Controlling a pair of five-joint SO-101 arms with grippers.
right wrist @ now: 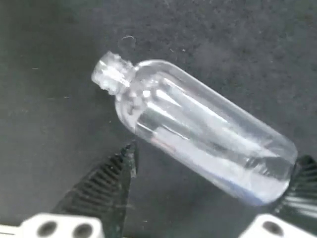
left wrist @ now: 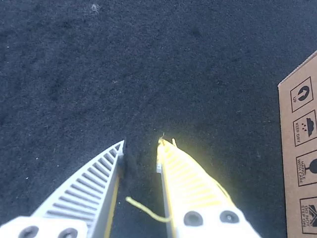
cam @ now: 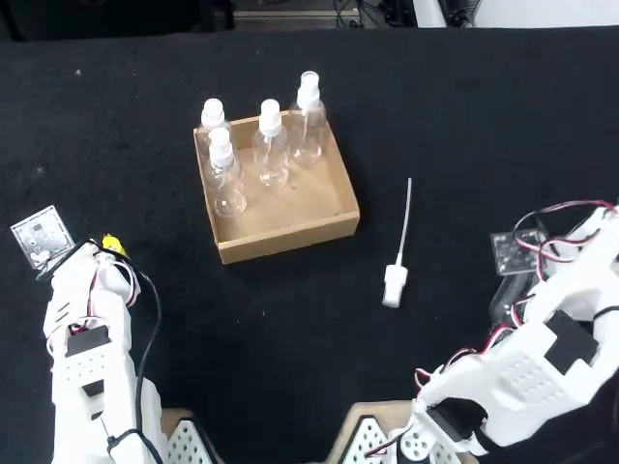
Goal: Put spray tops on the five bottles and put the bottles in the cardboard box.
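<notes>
The cardboard box sits a little toward 11 o'clock from the middle of the black table. Four capped bottles stand upright inside it, crowded into its 11 to 12 o'clock part, each with a white spray top. The floor of the box toward 5 o'clock is bare.

A loose spray top lies flat on the table at about 4 o'clock from the box, well apart from it. Its thin tube points toward 12 o'clock.

The left arm rests at the table's 7 to 8 o'clock edge. Its left claw hangs just above the cloth with the white and yellow fingers a small gap apart and nothing between them. A printed wall of the box shows nearby.

The right arm is at 4 to 5 o'clock. The right claw is spread wide, and the fifth bottle lies on its side between the fingers, clear and with its threaded neck bare. Its base is against one finger. The other finger is just beside its shoulder, and I cannot tell whether they touch. From above, this bottle lies at about 3 o'clock from the loose spray top.
</notes>
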